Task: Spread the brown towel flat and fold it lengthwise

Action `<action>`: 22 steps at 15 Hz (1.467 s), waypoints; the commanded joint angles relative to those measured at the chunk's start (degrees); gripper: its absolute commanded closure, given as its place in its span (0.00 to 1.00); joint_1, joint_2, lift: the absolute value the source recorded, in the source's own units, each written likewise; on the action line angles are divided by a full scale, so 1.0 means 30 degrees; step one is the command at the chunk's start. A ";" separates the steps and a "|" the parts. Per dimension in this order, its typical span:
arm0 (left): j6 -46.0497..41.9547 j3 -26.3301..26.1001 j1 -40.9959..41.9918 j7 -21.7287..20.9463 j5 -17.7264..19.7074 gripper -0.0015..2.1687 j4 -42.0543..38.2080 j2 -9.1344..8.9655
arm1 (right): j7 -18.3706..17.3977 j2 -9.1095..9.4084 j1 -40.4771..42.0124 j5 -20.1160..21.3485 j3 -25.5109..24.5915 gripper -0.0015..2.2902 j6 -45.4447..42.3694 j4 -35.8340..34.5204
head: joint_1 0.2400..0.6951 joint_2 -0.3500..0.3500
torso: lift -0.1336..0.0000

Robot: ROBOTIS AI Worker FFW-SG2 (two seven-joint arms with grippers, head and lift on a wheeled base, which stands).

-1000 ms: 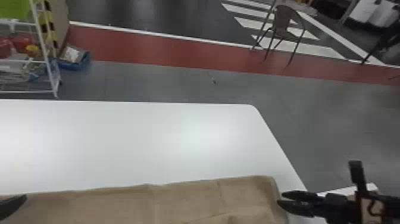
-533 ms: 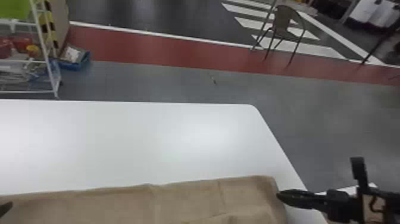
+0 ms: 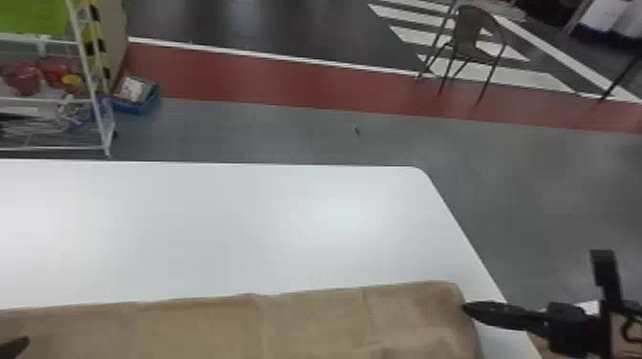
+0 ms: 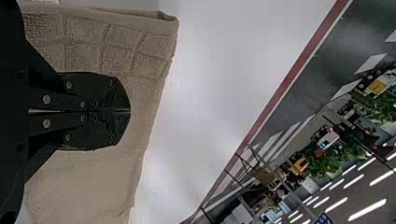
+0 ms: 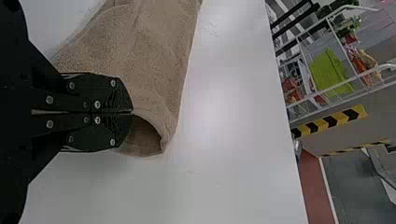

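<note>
Chair (image 3: 467, 36) & wht rack (image 3: 88, 69) past tbl (image 3: 215, 229).

A white desk (image 3: 229, 229) with a rounded corner stands on a grey floor (image 3: 296, 131). Beyond it runs a red floor band (image 3: 267, 83), with a metal chair (image 3: 473, 38) near white stripes (image 3: 501, 74). At the left, a white wire rack (image 3: 88, 71) holds red items (image 3: 21, 79), beside a blue bin (image 3: 136, 102).
</note>
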 commanded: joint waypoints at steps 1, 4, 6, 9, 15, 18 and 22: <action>0.0000 -0.0259 0.0095 -0.0026 -0.0483 0.66 -0.0025 0.0002 | 0.0063 -0.0027 -0.0294 0.0013 0.0015 0.53 0.0021 0.0067 | 1.00 0.05 | 0.08; 0.0000 -0.0288 0.0125 0.0179 -0.0922 0.66 -0.0025 0.0002 | 0.0063 -0.0027 -0.0939 -0.0016 -0.0015 0.53 0.0490 0.0448 | 1.00 0.05 | 0.08; 0.0000 -0.0230 0.0095 0.0267 -0.0922 0.66 -0.0025 0.0002 | 0.0063 -0.0144 -0.1437 0.0042 0.0015 0.53 0.0431 0.0946 | 1.00 0.06 | 0.08; 0.0000 -0.0230 -0.0051 0.0472 -0.0952 0.66 0.0034 0.0031 | 0.0063 -0.0437 -0.2316 0.0452 0.0425 0.53 0.0314 0.1913 | 1.00 0.06 | 0.08; 0.0058 -0.0288 -0.0168 0.0648 -0.0981 0.66 0.0092 0.0002 | 0.0063 -0.0437 -0.2579 0.0599 0.0747 0.39 -0.0682 0.2674 | 1.00 0.07 | 0.08; 0.0527 -0.0025 -0.0022 0.0589 -0.0073 0.66 -0.0347 -0.0115 | 0.0063 -0.0525 -0.2550 0.0570 0.0366 0.12 -0.0740 0.2587 | 1.00 0.07 | 0.08; 0.0468 0.0591 0.0242 0.0677 0.0865 0.64 -0.1138 -0.0262 | 0.0063 -0.0642 -0.2345 0.0247 -0.0601 0.03 -0.0565 0.2382 | 1.00 0.03 | 0.08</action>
